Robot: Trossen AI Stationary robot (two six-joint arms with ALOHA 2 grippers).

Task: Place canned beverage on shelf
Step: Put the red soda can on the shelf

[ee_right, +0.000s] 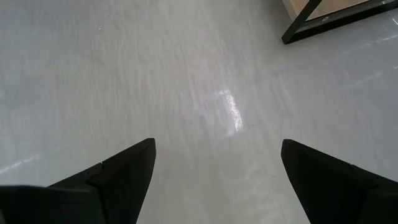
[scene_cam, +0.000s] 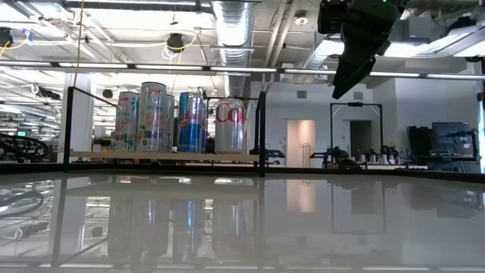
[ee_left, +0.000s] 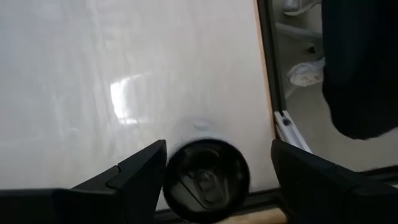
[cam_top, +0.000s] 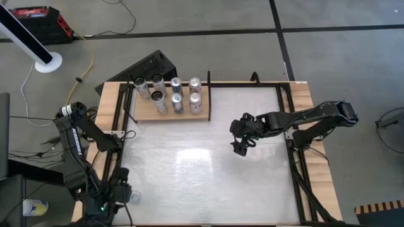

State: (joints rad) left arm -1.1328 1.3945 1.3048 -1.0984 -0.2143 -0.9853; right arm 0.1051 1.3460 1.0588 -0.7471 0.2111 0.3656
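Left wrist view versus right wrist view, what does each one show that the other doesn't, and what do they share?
Only the left wrist view shows a can seen top-on between the open left gripper fingers, at the table edge. Only the right wrist view shows a corner of the shelf beyond the empty, open right gripper. Both show glossy white tabletop.

The shelf point(cam_top: 146, 114) sits at the table's point(cam_top: 208, 183) far left part, well to the left of the right gripper point(cam_top: 240, 149) and farther back. Seven cans point(cam_top: 176, 96) stand on it in two rows. Another can point(ee_left: 206, 180) lies between the left gripper's point(ee_left: 214, 171) fingers, at the table's near left edge.
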